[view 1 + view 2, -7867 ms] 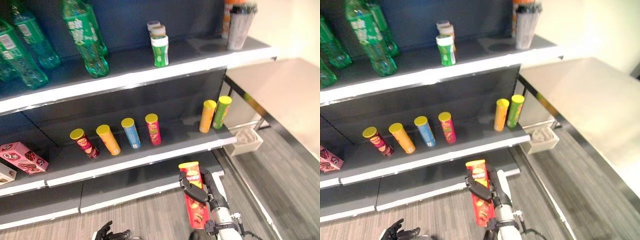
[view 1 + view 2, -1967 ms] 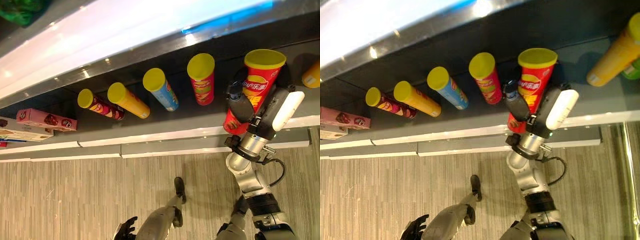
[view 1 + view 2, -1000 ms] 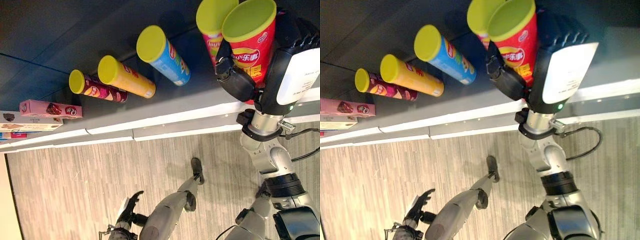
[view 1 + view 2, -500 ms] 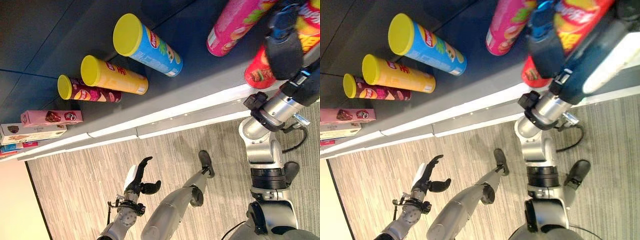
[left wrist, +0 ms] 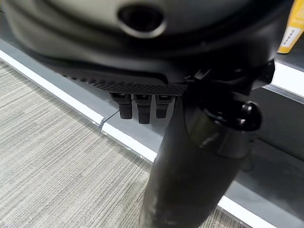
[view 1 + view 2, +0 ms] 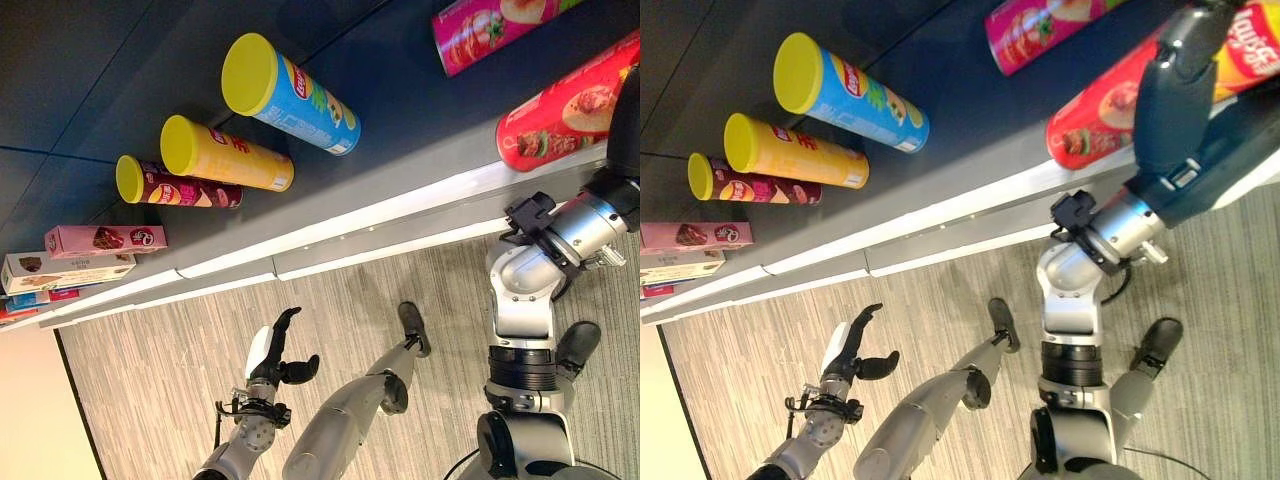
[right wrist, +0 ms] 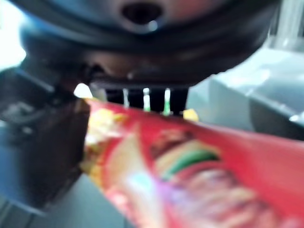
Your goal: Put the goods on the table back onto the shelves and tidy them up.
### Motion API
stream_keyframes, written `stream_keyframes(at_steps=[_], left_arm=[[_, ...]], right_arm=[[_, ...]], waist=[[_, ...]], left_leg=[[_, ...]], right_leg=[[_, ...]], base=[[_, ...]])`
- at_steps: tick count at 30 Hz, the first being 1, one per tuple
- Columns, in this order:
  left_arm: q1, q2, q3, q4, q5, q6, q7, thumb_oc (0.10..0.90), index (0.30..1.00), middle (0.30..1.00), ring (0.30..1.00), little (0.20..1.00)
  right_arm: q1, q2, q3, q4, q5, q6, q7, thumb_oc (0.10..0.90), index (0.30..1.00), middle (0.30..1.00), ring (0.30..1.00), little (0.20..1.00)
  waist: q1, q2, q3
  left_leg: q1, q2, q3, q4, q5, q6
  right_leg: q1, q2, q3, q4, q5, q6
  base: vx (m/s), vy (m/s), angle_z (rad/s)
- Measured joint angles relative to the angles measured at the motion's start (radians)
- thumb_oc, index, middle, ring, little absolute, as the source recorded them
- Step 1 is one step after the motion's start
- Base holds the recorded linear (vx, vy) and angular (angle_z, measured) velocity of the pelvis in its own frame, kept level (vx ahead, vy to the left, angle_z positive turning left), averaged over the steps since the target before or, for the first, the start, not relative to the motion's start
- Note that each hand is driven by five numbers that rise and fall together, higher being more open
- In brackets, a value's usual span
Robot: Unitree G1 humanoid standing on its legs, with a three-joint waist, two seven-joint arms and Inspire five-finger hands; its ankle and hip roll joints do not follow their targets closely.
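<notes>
Red crisp can (image 6: 1110, 105) stands on the grey shelf (image 6: 400, 195), its base at the front lip, the right hand (image 6: 1185, 95) curled round its body with the fingers wrapped on it. A second ago the can was already held at about this spot; now its base meets the shelf beside the pink can (image 6: 480, 25). Judged: placement nearly complete, release pending. Blue can (image 6: 290, 80), yellow can (image 6: 225, 155) and maroon can (image 6: 175, 183) lie well apart from the fingers. Left hand (image 6: 272, 352) hangs low over the floor, fingers relaxed, empty.
</notes>
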Motion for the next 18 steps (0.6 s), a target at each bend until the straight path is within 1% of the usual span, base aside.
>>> stream_keyframes(at_steps=[4, 6, 10, 15, 18], left_arm=[[0.0, 0.0, 0.0, 0.011, 0.0, -0.001, 0.0, 0.8, 0.9, 0.9, 0.9, 0.9], [0.0, 0.0, -0.001, 0.042, 0.0, 0.0, 0.001, 0.8, 0.9, 0.9, 0.9, 0.9], [0.0, 0.0, -0.002, 0.063, 0.0, -0.001, 0.003, 0.8, 0.9, 0.9, 0.9, 0.9], [0.0, 0.0, -0.002, 0.077, 0.001, 0.0, 0.009, 0.8, 0.9, 0.9, 0.9, 0.9], [0.0, -0.001, -0.002, 0.077, 0.019, 0.0, 0.027, 0.8, 0.9, 0.9, 0.9, 0.9]], right_arm=[[0.009, -0.007, 0.005, 0.0, 0.005, -0.004, 0.01, 0.8, 0.9, 0.9, 0.9, 0.9], [0.018, -0.007, 0.026, 0.0, 0.014, -0.008, 0.012, 0.8, 0.9, 0.9, 0.9, 0.9], [0.041, -0.027, 0.041, 0.0, 0.015, -0.011, 0.024, 0.8, 0.9, 0.9, 0.9, 0.9], [0.068, -0.037, 0.058, 0.0, 0.012, -0.012, 0.03, 0.8, 0.9, 0.9, 0.9, 0.9], [0.104, -0.069, 0.082, 0.002, -0.015, -0.012, 0.027, 0.8, 0.9, 0.9, 0.9, 0.9]], waist=[[-0.008, 0.0, 0.0], [-0.022, 0.0, 0.0], [-0.026, 0.0, 0.0], [-0.045, -0.002, -0.001], [-0.045, -0.012, -0.029]], left_leg=[[0.0, 0.003, -0.004, 0.007, 0.0, 0.0], [-0.001, 0.005, -0.005, 0.017, 0.0, 0.0], [-0.003, 0.013, -0.008, 0.028, 0.0, 0.0], [-0.008, 0.015, -0.018, 0.034, 0.0, 0.0], [-0.021, 0.016, -0.022, 0.038, 0.0, 0.0]], right_leg=[[0.002, 0.001, -0.004, 0.009, 0.0, 0.0], [0.005, 0.0, -0.005, 0.014, 0.0, 0.0], [0.004, 0.005, -0.005, 0.025, 0.001, -0.001], [-0.001, 0.006, -0.006, 0.038, 0.004, -0.005], [-0.016, 0.005, -0.007, 0.05, 0.006, -0.008]], base=[[0.0, -0.006, 0.01], [-0.01, -0.009, 0.02], [0.0, 0.0, 0.0], [0.0, -0.003, 0.01], [-0.01, -0.015, 0.03]])
